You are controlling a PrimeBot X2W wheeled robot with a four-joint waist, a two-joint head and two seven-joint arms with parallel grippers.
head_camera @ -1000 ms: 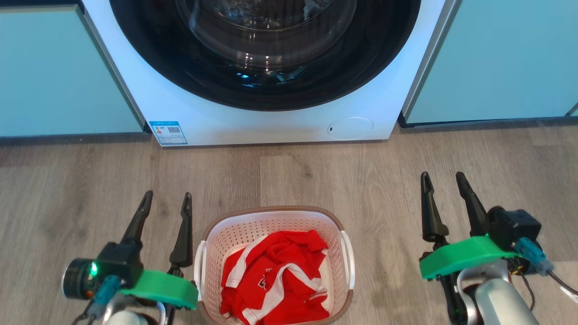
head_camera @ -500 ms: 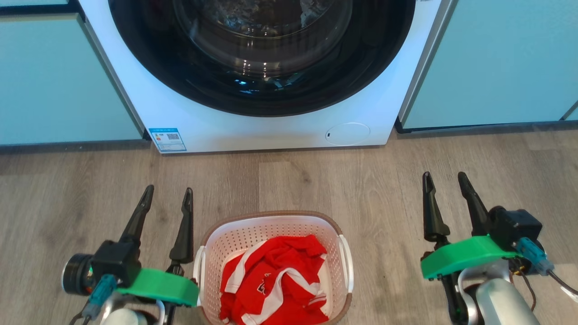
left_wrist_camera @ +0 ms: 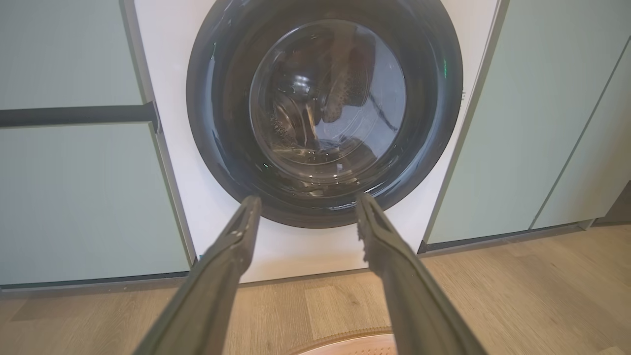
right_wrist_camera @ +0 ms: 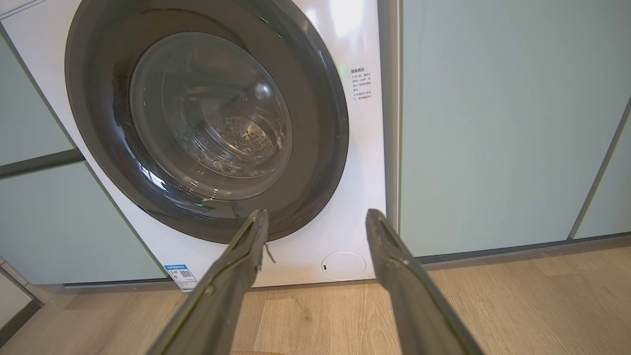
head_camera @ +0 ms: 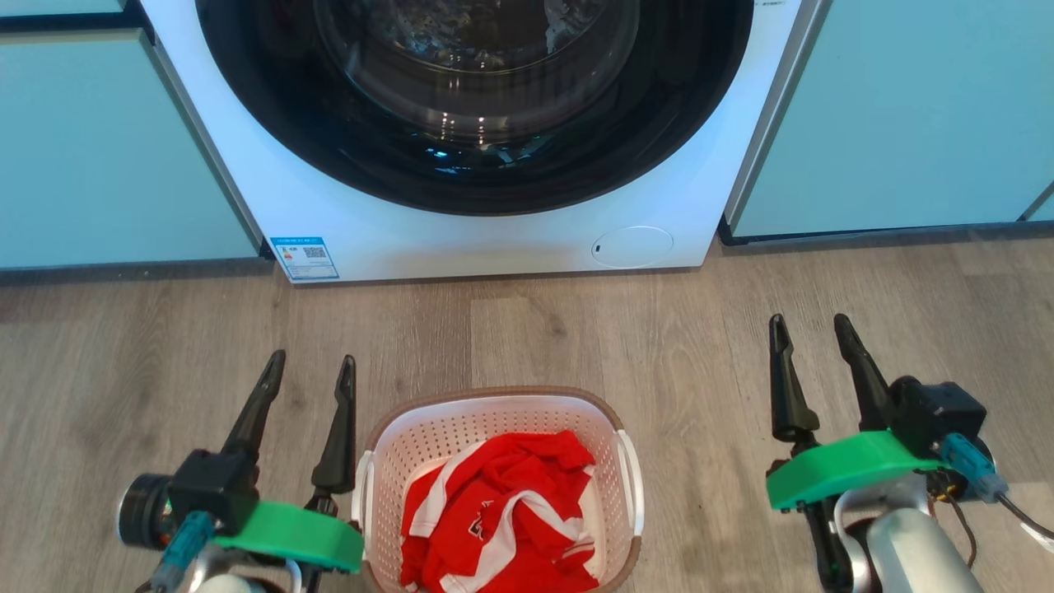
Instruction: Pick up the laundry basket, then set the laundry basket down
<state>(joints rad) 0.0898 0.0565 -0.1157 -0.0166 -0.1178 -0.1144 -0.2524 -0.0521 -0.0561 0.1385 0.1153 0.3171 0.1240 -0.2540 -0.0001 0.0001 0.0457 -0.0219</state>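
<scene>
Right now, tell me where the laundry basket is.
Head view, bottom centre: the laundry basket sits on the floor before the washing machine, right beside the fingers of the left gripper.

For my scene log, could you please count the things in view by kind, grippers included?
1 laundry basket
1 red-and-white garment, inside it
1 washing machine
2 grippers: left gripper, right gripper, both open
Total: 5
</scene>
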